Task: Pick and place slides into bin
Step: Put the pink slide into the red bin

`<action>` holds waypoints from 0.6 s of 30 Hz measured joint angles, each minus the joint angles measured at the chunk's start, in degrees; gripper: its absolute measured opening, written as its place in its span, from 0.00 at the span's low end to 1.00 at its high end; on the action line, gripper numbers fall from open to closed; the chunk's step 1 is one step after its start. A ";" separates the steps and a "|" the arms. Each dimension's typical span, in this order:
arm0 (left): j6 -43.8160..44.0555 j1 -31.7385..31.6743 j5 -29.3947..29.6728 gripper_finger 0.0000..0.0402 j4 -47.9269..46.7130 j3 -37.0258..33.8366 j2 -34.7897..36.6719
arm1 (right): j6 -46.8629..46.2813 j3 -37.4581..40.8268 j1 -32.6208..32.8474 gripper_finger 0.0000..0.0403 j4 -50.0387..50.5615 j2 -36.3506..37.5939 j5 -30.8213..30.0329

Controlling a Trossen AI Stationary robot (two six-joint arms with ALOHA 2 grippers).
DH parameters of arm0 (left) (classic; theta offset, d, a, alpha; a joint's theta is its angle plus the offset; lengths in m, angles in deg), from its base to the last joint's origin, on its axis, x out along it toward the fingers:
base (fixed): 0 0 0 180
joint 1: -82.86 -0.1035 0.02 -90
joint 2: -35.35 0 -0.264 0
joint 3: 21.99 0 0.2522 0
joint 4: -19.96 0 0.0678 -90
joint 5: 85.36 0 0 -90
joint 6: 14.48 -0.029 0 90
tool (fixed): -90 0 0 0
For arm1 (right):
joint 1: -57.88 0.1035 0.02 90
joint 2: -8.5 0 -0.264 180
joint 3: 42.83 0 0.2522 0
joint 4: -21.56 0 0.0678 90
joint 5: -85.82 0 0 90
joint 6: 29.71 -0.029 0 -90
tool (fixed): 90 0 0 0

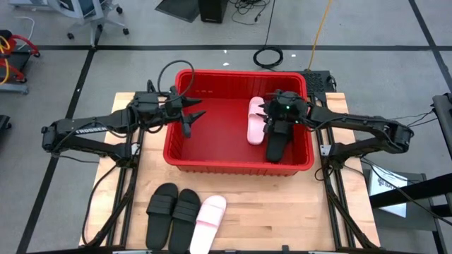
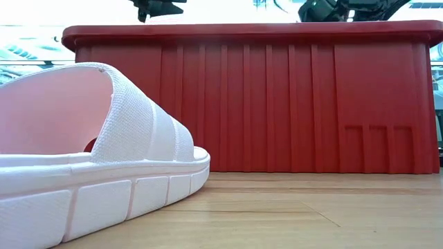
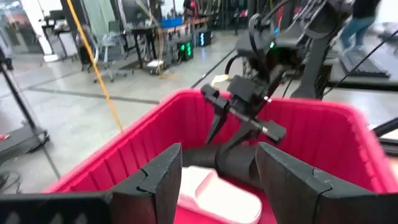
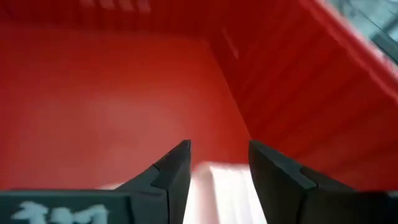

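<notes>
Slides [image 1: 256,120] lie in bin [image 1: 182,156] — beneath right gripper's [image 1: 267,115] parted fingers [image 4: 168,171].

Red bin [image 1: 212,159] floor bare on left half, under open left gripper [image 1: 192,116]. Right half blocked: pink slide [image 1: 255,120], black slide [image 1: 277,144], right gripper [image 1: 272,125] over them.

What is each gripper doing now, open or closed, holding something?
Left gripper: open, holding nothing, over the left part of the bin.
Right gripper: open, holding nothing, above the pink slide and black slide in the bin.
</notes>
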 joint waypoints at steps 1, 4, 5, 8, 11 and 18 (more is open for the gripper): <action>0.04 0.52 -0.04 0.50 -0.31 0.00 0.79 | -0.54 0.00 0.21 0.37 -0.61 0.52 1.36; -0.09 2.77 -0.07 0.50 -1.05 0.00 3.00 | -1.84 0.00 1.67 0.37 -3.01 1.99 4.91; -0.21 3.76 -0.09 0.50 -1.25 0.00 3.60 | -1.91 0.00 2.34 0.37 -3.68 2.46 5.90; -0.96 7.09 -0.12 0.50 -1.81 0.00 5.28 | -2.48 0.02 4.67 0.36 -6.87 3.51 7.71; -1.26 10.96 -0.13 0.50 -2.62 0.00 6.54 | -3.84 0.00 7.39 0.36 -10.65 3.80 10.10; -1.42 21.48 -0.13 0.50 -4.36 0.00 6.13 | -7.41 0.02 15.52 0.35 -15.88 3.92 13.47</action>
